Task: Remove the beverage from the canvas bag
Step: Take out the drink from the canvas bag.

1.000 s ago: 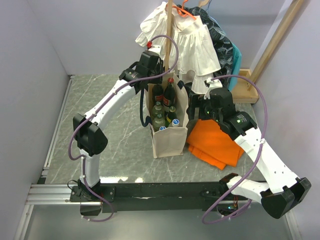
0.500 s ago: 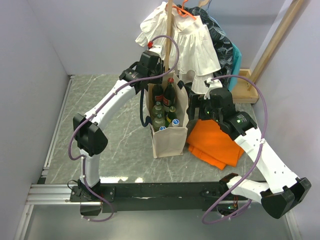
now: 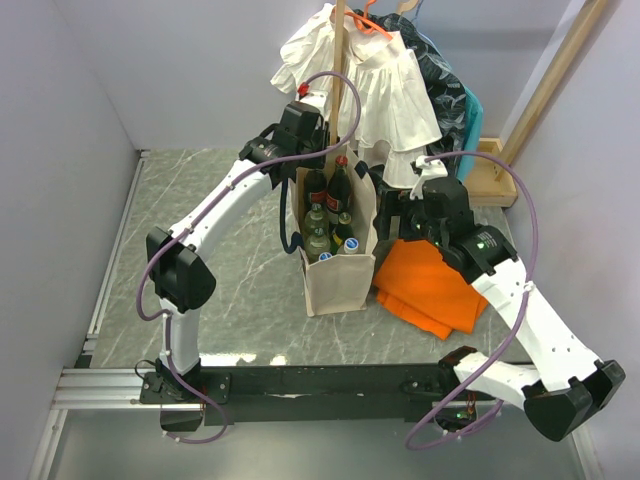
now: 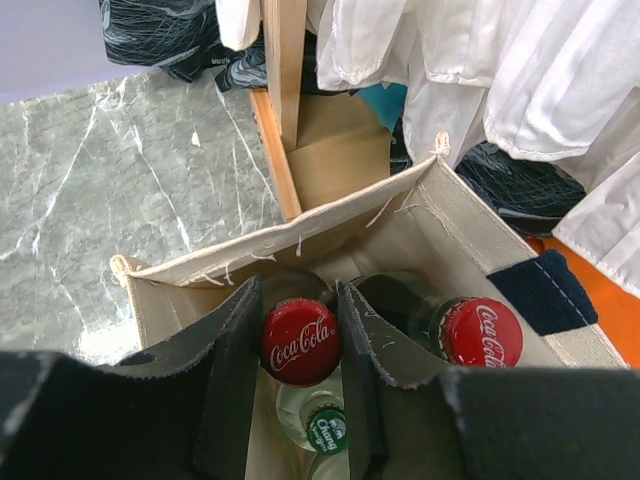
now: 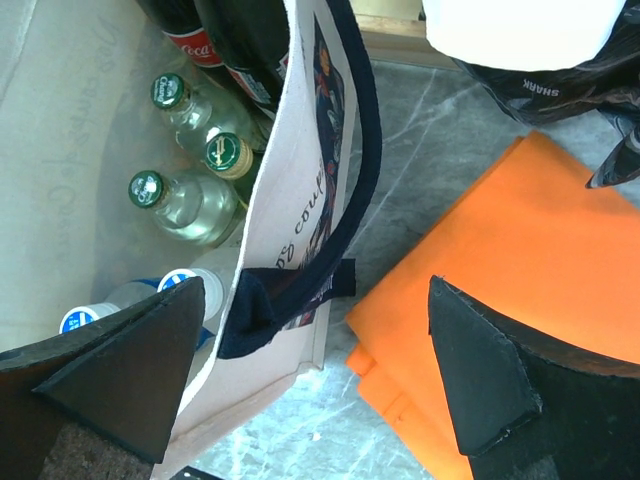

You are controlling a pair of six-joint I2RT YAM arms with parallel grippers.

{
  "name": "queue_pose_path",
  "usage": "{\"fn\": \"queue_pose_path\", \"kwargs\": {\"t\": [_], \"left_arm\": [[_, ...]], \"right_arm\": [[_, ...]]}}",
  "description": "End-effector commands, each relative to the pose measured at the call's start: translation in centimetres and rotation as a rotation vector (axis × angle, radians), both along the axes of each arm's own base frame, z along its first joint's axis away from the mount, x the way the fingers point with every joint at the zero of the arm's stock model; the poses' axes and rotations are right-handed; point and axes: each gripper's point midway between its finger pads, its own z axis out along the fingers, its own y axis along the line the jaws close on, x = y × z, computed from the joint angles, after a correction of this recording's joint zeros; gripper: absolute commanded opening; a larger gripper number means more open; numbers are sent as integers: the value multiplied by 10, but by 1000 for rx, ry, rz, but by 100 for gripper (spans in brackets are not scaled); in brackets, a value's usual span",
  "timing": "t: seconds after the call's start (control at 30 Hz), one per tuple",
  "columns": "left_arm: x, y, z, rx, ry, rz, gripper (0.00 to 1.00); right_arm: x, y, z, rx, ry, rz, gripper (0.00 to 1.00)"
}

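Observation:
The cream canvas bag (image 3: 340, 280) stands upright mid-table with navy handles and holds several bottles. My left gripper (image 3: 316, 172) reaches down into its far end. In the left wrist view the left gripper (image 4: 298, 310) is shut on the red-capped Coca-Cola bottle (image 4: 300, 345), with a finger touching each side of the cap. A second Coca-Cola bottle (image 4: 482, 332) stands to its right and a green-capped bottle (image 4: 326, 430) below. My right gripper (image 3: 393, 215) is beside the bag's right wall. In the right wrist view the right gripper (image 5: 315, 290) is wide open and straddles the bag wall (image 5: 300, 200) and its handle.
A folded orange cloth (image 3: 435, 285) lies right of the bag, under the right arm. A wooden clothes stand (image 3: 340, 60) with white garments (image 3: 380, 90) rises just behind the bag. Green-capped bottles (image 5: 190, 205) and blue-capped bottles (image 5: 80, 320) fill the bag's near end.
The right arm has shifted very slightly. The left gripper stays around the cola cap and the bag has not moved.

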Motion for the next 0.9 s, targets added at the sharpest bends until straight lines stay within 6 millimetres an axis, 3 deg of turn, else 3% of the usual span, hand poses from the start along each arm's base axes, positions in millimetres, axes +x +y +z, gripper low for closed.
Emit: {"fn": "queue_pose_path", "kwargs": {"t": [0.0,0.87], "left_arm": [[-10,2,138,-183,-302,-15,1],[-27,3,177,-184,-386,-34,1]], "right_arm": [[-4,2,8,26,-32,14,98],[-7,-2,8,29,-37,-2,100]]}}
